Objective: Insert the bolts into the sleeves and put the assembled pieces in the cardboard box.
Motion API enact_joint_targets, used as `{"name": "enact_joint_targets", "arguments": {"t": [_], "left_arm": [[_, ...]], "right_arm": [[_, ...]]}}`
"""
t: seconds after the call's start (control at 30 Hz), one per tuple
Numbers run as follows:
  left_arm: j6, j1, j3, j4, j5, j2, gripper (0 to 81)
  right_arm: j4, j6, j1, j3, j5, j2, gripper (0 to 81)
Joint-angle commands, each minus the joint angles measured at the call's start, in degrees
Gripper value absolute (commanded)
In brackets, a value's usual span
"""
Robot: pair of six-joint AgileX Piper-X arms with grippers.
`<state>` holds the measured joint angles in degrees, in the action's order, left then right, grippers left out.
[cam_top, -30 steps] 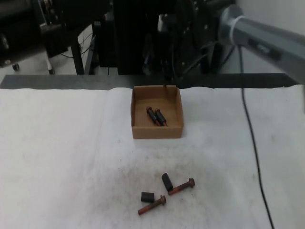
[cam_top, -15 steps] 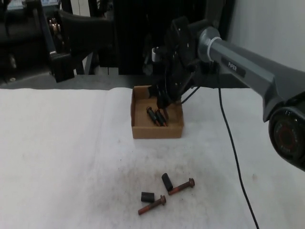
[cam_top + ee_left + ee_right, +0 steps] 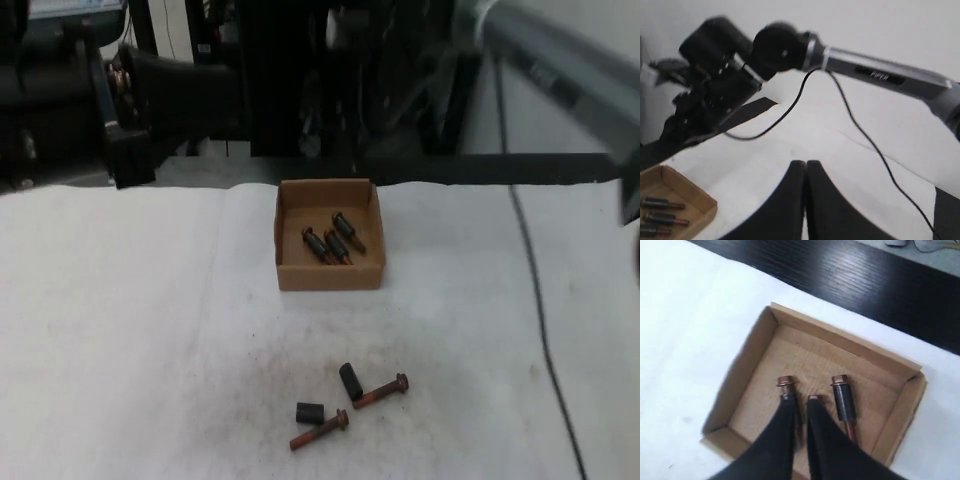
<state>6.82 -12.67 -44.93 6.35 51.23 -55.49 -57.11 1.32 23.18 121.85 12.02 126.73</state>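
Observation:
The cardboard box (image 3: 329,277) stands mid-bench and holds three bolts fitted in sleeves (image 3: 334,240). In the right wrist view my right gripper (image 3: 801,407) hangs above the box (image 3: 745,365), slightly open and with nothing in it, over the three sleeved bolts (image 3: 844,401). Near the front edge lie two bare bolts (image 3: 381,391) (image 3: 320,431) and two black sleeves (image 3: 350,381) (image 3: 309,411). My left gripper (image 3: 805,167) is shut and empty, high above the cloth, with a corner of the box (image 3: 700,202) below it. The right arm (image 3: 560,60) crosses the back right.
A white cloth (image 3: 120,330) covers the bench. A black cable (image 3: 535,300) trails down the right side. Dark equipment (image 3: 150,90) stands behind the bench's back edge.
The right arm, low over the box half a second ago, has lifted away to the back right. The box now holds three sleeved bolts instead of two.

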Motion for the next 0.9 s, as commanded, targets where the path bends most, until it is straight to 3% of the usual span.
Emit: {"name": "enact_joint_targets", "arguments": {"t": [0.0, 0.2, 0.4, 0.63, 0.87], "left_arm": [[-0.95, -0.18, -0.22, 4.64, 0.28, 0.09, 0.3], [-7.50, -0.39, -0.22, 8.03, -1.37, 0.09, 0.3], [-9.17, -2.76, -0.22, 13.49, -0.96, -3.14, 0.3], [-11.36, -14.67, -0.22, 21.88, -4.14, -14.27, 0.3], [-14.06, -30.07, -2.28, 19.98, -15.11, -24.39, 0.3]], "right_arm": [[-7.68, -5.22, -0.43, 0.74, 4.99, -6.94, 0.8], [-24.58, -8.88, 1.14, -0.24, 4.07, -8.90, 0.8], [-26.95, -7.18, 3.58, -10.81, 4.18, -10.82, 0.8], [-23.19, -7.18, 4.00, -29.09, 4.64, -20.44, 0.8], [-12.49, -4.16, -2.94, -46.44, 4.64, -39.61, 0.8]]}}
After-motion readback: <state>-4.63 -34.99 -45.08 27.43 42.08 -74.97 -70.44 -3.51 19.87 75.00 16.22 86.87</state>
